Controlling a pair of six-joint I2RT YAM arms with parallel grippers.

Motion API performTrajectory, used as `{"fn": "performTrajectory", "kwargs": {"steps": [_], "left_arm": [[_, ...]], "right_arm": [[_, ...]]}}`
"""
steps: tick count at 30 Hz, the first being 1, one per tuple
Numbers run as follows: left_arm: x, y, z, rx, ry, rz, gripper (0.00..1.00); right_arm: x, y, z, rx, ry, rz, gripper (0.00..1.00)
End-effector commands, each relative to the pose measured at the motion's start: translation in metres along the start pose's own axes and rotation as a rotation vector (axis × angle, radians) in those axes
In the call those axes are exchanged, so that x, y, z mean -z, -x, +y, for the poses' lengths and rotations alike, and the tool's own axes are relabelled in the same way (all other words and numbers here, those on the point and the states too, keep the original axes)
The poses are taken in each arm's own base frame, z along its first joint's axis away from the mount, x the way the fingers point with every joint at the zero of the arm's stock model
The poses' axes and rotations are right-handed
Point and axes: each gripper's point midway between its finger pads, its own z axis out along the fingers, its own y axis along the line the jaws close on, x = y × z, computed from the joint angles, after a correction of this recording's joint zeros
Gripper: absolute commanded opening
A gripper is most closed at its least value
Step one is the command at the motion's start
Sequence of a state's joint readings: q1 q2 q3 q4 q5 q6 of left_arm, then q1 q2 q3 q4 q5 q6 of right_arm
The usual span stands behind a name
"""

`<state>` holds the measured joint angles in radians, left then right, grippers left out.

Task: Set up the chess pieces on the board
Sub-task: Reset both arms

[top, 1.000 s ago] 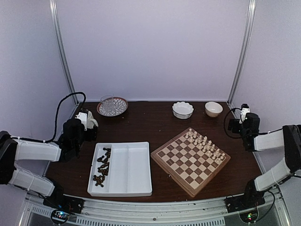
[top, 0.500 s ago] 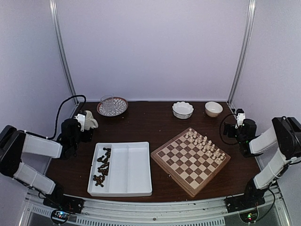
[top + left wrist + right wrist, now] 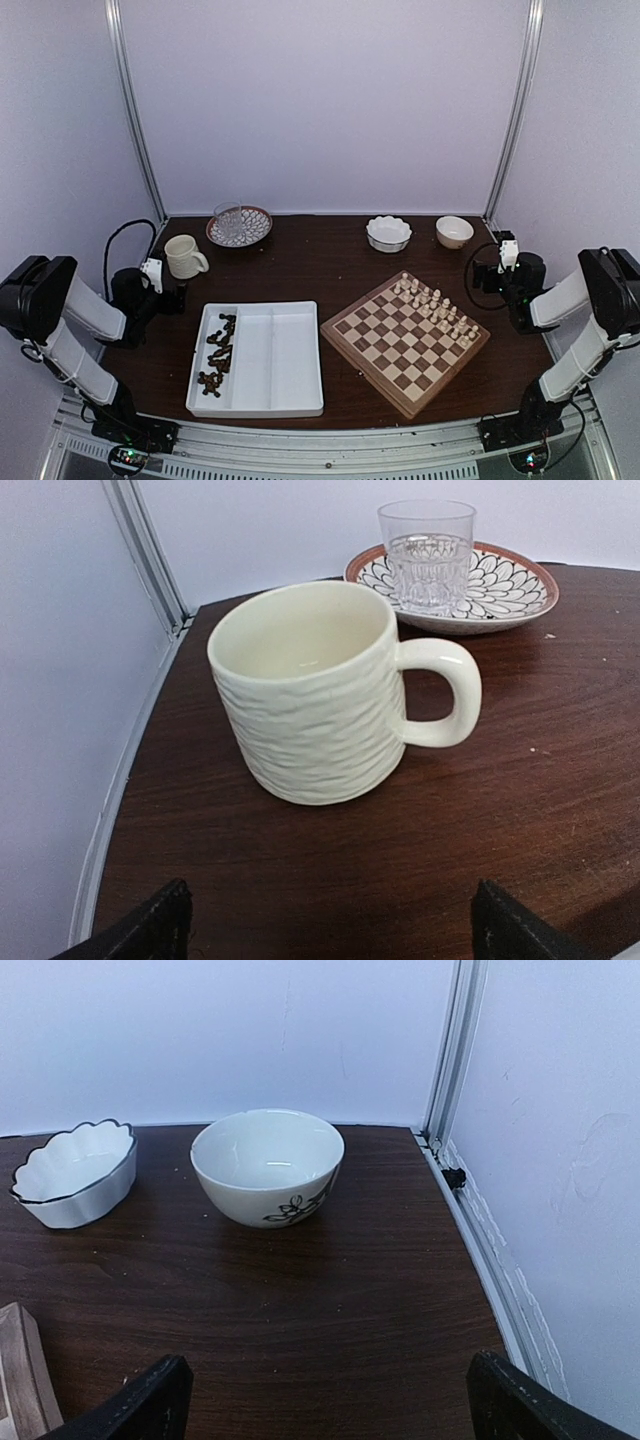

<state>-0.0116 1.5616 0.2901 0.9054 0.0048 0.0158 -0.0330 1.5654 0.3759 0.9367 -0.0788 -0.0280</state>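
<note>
The board (image 3: pixel 392 352) lies on the dark counter (image 3: pixel 300 268), a little right of the middle, with one corner turned toward the arms. The cream chess pieces (image 3: pixel 436 306) stand on it in two rows along its far right edge. The dark chess pieces (image 3: pixel 218 356) lie scattered in the left compartment of the white tray (image 3: pixel 285 360), which sits just beside the board on its left.

The left pincer (image 3: pixel 330 935) is released, spread wide, and grasps nothing. It points at a cream mug (image 3: pixel 320 695), near it but apart. Behind the mug a glass (image 3: pixel 426 555) stands on a patterned plate (image 3: pixel 515 585).

The right pincer (image 3: pixel 330 1405) is also released and grasps nothing. It is close to the far right corner of the counter and faces a round bowl (image 3: pixel 267 1165) and a scalloped bowl (image 3: pixel 70 1175).
</note>
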Motion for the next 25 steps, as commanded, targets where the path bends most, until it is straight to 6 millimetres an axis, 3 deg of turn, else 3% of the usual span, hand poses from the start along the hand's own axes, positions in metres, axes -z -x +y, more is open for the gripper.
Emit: {"fn": "performTrajectory", "kwargs": {"steps": [1,2,4,25], "left_arm": [[-0.007,0.022,0.014,0.068,0.064,-0.048,0.98],[-0.009,0.018,0.014,0.060,0.071,-0.024,0.98],[-0.010,0.022,-0.005,0.024,-0.037,-0.042,0.97],[-0.011,0.021,-0.001,0.029,-0.014,-0.032,0.98]], "right_arm": [[-0.002,0.012,0.001,0.006,0.010,-0.032,1.00],[-0.002,0.011,0.001,0.006,0.009,-0.031,1.00],[-0.002,0.011,0.001,0.006,0.010,-0.031,1.00],[-0.002,0.011,0.001,0.006,0.010,-0.029,1.00]]}}
